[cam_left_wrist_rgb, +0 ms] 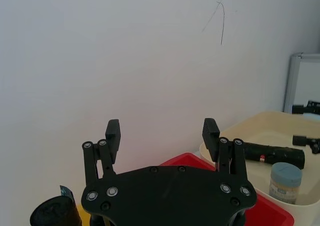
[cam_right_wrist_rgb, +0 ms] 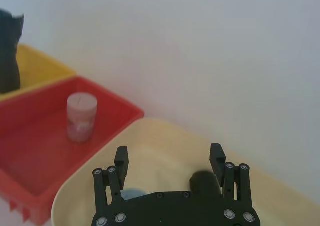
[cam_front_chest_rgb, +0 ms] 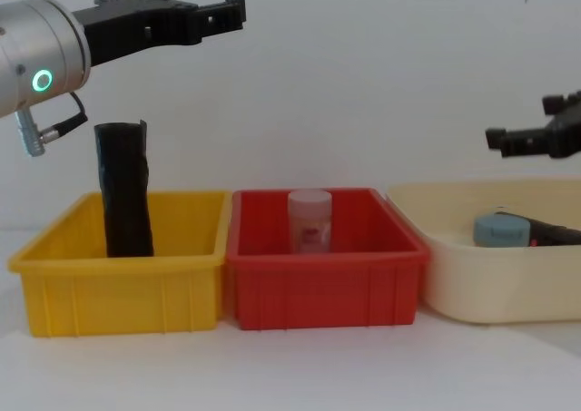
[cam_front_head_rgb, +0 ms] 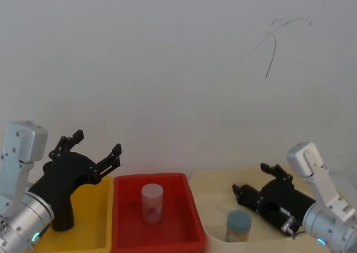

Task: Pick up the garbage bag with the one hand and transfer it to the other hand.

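The garbage bag [cam_front_chest_rgb: 124, 189], a tall black crinkled roll, stands upright near the middle of the yellow bin [cam_front_chest_rgb: 118, 288]; it also shows in the head view [cam_front_head_rgb: 62, 216] and the left wrist view [cam_left_wrist_rgb: 52, 213]. My left gripper [cam_front_chest_rgb: 204, 7] hangs open above and to the right of the bag's top, touching nothing, its fingers [cam_left_wrist_rgb: 112, 131] spread wide. My right gripper [cam_front_chest_rgb: 522, 125] is open too and hovers over the cream tub [cam_front_chest_rgb: 490, 293], empty [cam_right_wrist_rgb: 169, 157]. A second black roll [cam_left_wrist_rgb: 267, 153] lies flat in that tub.
A red bin [cam_front_chest_rgb: 327, 288] sits between the yellow bin and the cream tub, with a pale pink jar [cam_front_chest_rgb: 310, 220] standing in it. A blue-lidded jar [cam_front_chest_rgb: 499, 229] stands in the tub beside the lying roll. A white wall rises close behind the bins.
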